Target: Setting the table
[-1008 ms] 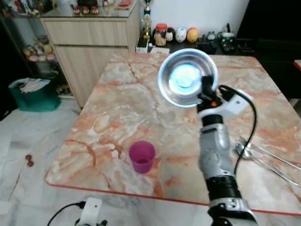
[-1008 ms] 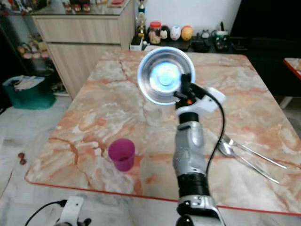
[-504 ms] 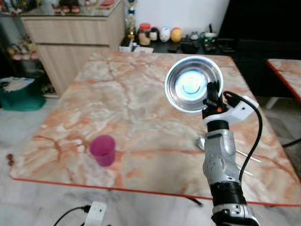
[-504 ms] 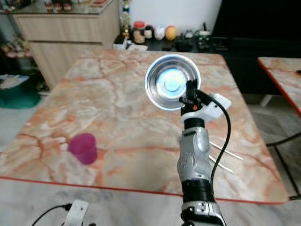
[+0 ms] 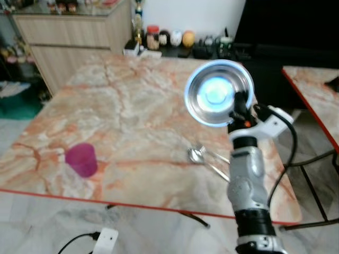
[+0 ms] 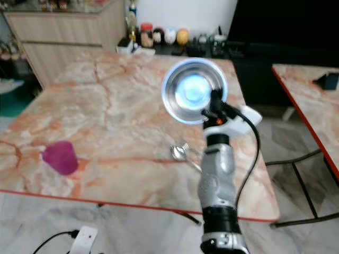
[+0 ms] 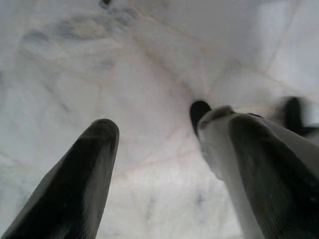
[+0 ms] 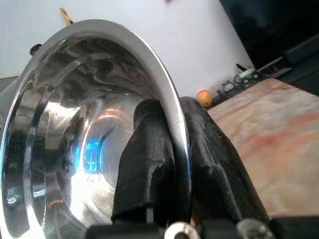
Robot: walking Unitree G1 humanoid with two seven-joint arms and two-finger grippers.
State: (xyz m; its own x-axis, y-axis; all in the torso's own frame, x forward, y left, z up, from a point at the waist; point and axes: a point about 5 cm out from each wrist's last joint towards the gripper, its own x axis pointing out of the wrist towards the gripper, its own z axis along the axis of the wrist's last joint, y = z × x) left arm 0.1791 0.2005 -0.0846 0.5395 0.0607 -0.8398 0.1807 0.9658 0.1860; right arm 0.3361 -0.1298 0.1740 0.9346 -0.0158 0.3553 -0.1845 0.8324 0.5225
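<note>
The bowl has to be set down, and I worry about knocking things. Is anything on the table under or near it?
The right gripper holds the steel bowl above the table. Cutlery lies just below it near the arm; the pink cup stands well aside.

- Shiny silver steel bowl (image 5: 217, 92), with a bright blue-white glare at its centre.
- Black fingers on the right gripper (image 5: 239, 103); silver arm (image 5: 247, 180) below, with a white wrist block and a black cable.
- Marble-patterned table (image 5: 132, 116) in cream and pale grey, veined with orange-pink, edged in red.
- Magenta, translucent plastic cup (image 5: 81, 159).
- Polished silver spoon and fork (image 5: 204, 158).
- Pale wood-grain cabinet (image 5: 69, 37).
- Pale grey-white marble floor (image 7: 149, 74) with faint tan veins, behind the black fingers of the left gripper (image 7: 169, 154).
</note>
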